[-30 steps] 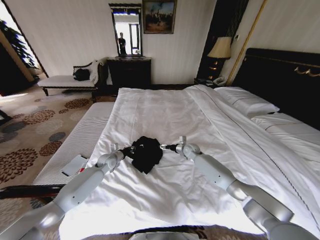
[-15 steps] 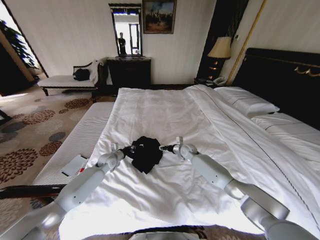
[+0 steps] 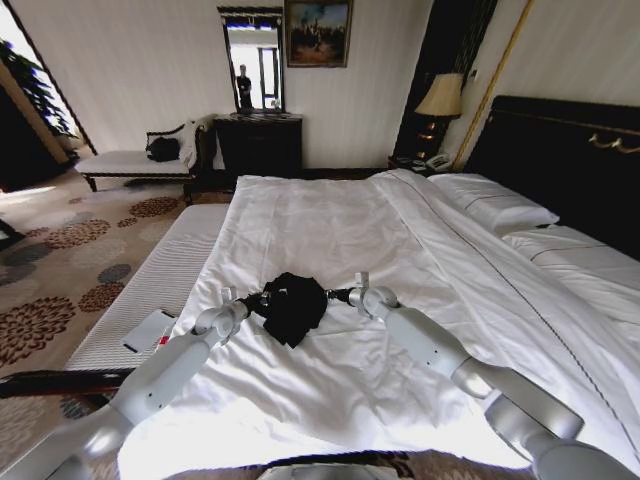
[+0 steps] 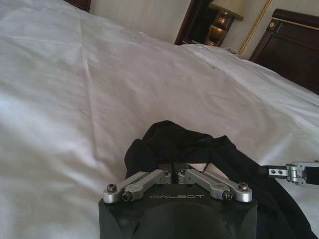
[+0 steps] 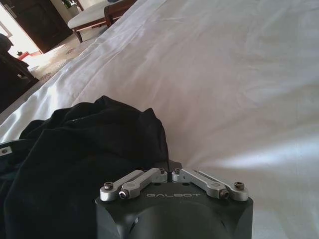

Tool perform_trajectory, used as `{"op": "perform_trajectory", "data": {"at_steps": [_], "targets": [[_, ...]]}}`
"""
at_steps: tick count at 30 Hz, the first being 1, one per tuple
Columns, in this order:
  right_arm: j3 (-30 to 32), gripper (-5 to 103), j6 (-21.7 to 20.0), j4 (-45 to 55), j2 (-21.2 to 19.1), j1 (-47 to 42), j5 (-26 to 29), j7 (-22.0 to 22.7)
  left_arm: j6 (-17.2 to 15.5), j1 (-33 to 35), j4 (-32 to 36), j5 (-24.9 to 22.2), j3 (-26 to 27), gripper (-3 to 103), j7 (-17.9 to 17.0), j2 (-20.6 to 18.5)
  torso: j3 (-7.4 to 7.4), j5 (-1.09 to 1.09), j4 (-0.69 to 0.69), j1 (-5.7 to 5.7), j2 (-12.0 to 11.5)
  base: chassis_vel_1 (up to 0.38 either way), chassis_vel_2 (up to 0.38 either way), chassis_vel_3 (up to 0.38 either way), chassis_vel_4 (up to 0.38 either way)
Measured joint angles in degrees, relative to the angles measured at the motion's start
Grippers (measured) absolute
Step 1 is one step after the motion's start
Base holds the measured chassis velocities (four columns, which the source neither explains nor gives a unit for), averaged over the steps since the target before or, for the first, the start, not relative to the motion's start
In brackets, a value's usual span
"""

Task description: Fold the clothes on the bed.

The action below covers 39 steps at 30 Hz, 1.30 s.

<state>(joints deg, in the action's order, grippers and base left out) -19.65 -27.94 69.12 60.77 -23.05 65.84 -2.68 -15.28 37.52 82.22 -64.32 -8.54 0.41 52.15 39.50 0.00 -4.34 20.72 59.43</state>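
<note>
We've got both grippers, left (image 3: pixel 252 300) and right (image 3: pixel 335 295), clenched on opposite edges of the bunched black garment (image 3: pixel 291 303) mid-bed (image 3: pixel 330 215), presumably so we can spread it flat before folding.

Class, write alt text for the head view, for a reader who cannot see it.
A bunched black garment lies on a large white bed, with the left claw and right claw shut on its opposite edges. A dark headboard and lit lamp stand at the right; a patterned carpet lies left.
</note>
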Motion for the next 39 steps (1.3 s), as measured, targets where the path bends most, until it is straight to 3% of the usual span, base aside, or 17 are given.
{"op": "perform_trajectory", "data": {"at_steps": [13, 24, 30, 39], "targets": [[1.05, 0, 0.08, 5.42, -2.10, -0.60, 1.14, 1.30, 0.35, 0.90, 1.77, 0.06, 1.74, 1, 0.00, -1.27, 0.00, 0.00, 0.01, 0.00, 0.00, 0.000, 0.000, 0.000, 0.000], [6.12, 0, 0.37, 15.30, -9.56, 1.98, 6.43, 3.91, 0.87, -0.06, 9.86, -0.55, 4.17, 1, 0.00, -7.09, 0.00, 0.00, -0.01, 0.00, 0.00, 0.000, 0.000, 0.000, 0.000], [7.59, 0, -0.62, 22.53, -13.70, 7.68, 11.08, 6.51, 0.43, -6.50, 16.35, -5.02, 4.75, 1, 0.01, -11.72, 0.00, 0.00, 0.02, 0.00, 0.00, 0.000, 0.000, 0.000, 0.000], [7.08, 0, -2.26, 26.80, -16.95, 16.39, 15.54, 10.69, -0.23, -19.68, 15.48, -10.53, 1.59, 1, 0.00, -13.55, 0.01, 0.00, 0.01, 0.01, 0.00, 0.000, 0.000, 0.000, 0.000]]}}
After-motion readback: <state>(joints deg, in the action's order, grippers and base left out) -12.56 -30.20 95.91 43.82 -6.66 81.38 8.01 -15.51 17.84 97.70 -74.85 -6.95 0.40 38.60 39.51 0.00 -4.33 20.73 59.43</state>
